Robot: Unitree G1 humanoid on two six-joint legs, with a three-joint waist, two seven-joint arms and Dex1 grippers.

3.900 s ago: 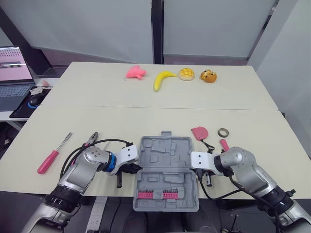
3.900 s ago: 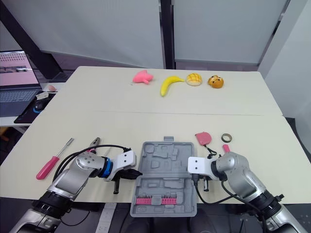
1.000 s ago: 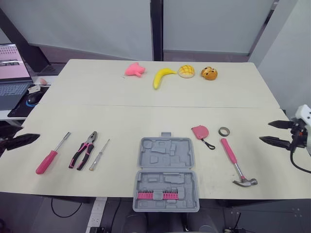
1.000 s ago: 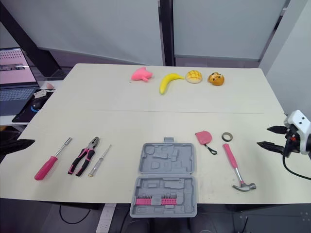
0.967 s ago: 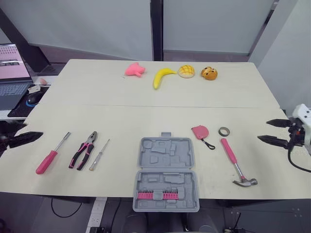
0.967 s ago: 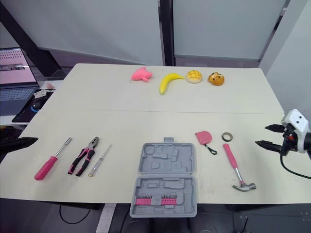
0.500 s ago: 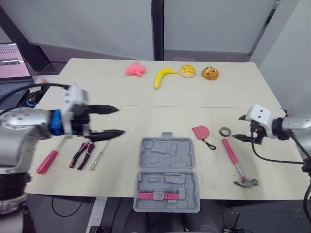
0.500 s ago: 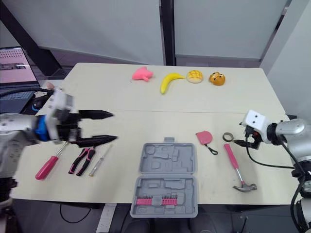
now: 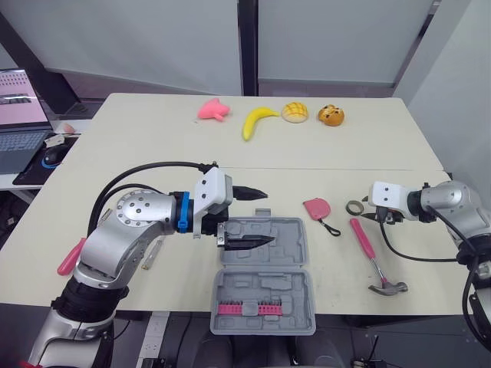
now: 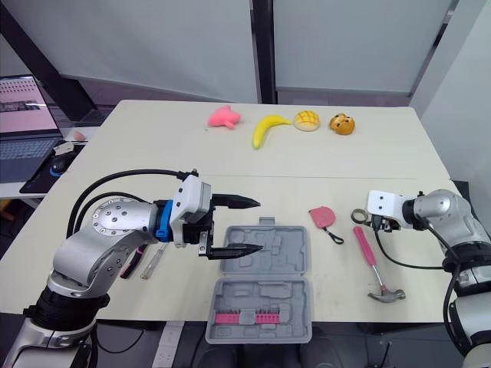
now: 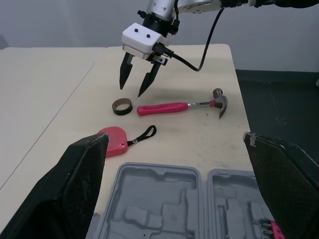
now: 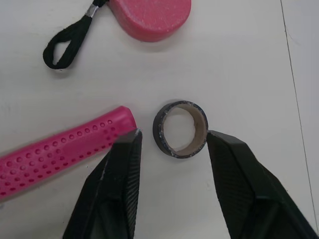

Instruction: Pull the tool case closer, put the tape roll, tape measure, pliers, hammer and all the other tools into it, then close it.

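Observation:
The grey tool case lies open at the table's near edge. My left gripper hovers open over the case's far half, holding nothing. To the case's right lie the pink tape measure, the small tape roll and the pink-handled hammer. My right gripper is above the table, just short of the tape roll, jaws still apart. The hammer handle lies just beside one finger. My left arm partly hides the pliers and a thin screwdriver. A pink-handled screwdriver lies farther left.
Along the far edge sit a pink toy, a banana and two bread-like toys. A laptop stands on a side desk at the left. Cables trail from both wrists.
My left gripper has swung right, from above the pliers to over the case. My right gripper has come in towards the tape roll and narrowed its jaws.

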